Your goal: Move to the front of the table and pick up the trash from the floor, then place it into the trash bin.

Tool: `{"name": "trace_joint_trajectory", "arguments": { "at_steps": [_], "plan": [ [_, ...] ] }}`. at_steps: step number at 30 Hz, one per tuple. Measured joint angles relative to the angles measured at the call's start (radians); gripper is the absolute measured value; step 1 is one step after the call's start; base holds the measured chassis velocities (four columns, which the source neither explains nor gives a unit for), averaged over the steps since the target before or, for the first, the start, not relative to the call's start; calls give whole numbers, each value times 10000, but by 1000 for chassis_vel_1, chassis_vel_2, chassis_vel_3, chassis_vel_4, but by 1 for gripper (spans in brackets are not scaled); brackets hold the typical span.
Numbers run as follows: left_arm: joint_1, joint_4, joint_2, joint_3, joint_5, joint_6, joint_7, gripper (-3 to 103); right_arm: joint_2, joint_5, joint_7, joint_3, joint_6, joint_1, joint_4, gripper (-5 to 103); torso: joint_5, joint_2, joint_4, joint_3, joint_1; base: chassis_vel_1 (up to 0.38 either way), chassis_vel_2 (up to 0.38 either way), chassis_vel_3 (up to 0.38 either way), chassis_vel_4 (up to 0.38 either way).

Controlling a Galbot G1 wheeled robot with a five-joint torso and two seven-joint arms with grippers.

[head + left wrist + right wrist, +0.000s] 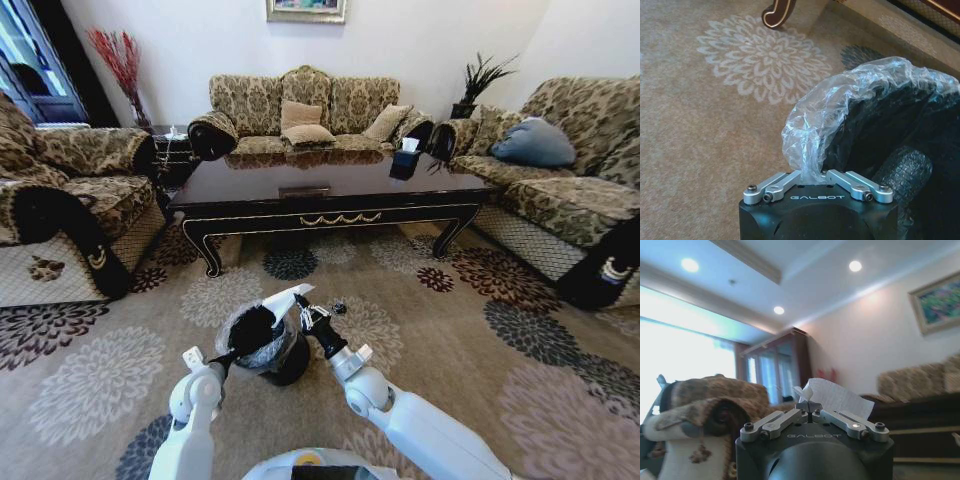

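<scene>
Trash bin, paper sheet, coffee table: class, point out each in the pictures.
trash bin point(850, 100), left wrist view, on the clear liner over its rim.
paper sheet point(837, 397), right wrist view, middle of the white sheet.
coffee table point(320, 180), head view, bare glossy top.

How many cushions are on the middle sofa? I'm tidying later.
3: two stacked tan cushions at the centre of the sofa, one leaning at the right end. Others may be hidden behind the table.
</scene>
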Motion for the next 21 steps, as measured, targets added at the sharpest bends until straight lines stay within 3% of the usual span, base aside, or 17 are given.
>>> {"name": "trace_joint_trajectory", "arguments": {
  "at_steps": [10, 19, 21],
  "plan": [
    [35, -319, -110, 285, -162, 1, 34, 2, 36, -713, -518, -273, 595, -37, -725, 0, -1, 0, -2, 0, 0, 0, 0, 0, 0],
    [434, -966, -58, 286, -287, 3, 34, 2, 186, -1239, -228, -337, 629, -147, -1144, -1, 0, 0, -1, 0, 0, 0, 0, 0, 0],
    [480, -1046, -22, 238, -304, 3, 29, 2, 135, -1299, -233, -330, 636, -223, -1126, 4, -1, 0, -1, 0, 0, 0, 0, 0, 0]
  ]
}}
